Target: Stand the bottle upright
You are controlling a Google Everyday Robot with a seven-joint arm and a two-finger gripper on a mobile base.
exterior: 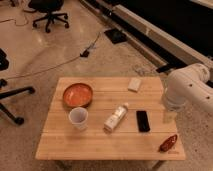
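**A:** Where's the bottle?

**B:** The bottle (115, 118) lies on its side in the middle of the table (100, 146), between the cup (78, 119) and the phone (143, 121). Its cap points toward the far right. Nothing touches it, so I'd say the lifting isn't begun.

**A:** And the gripper?

**B:** The gripper (170, 117) hangs under the white arm (189, 89) at the table's right edge, well apart from the bottle and probably clear on purpose. Open or closed, I cannot tell. It's a faint shape, and the picture's edge cuts the arm off.
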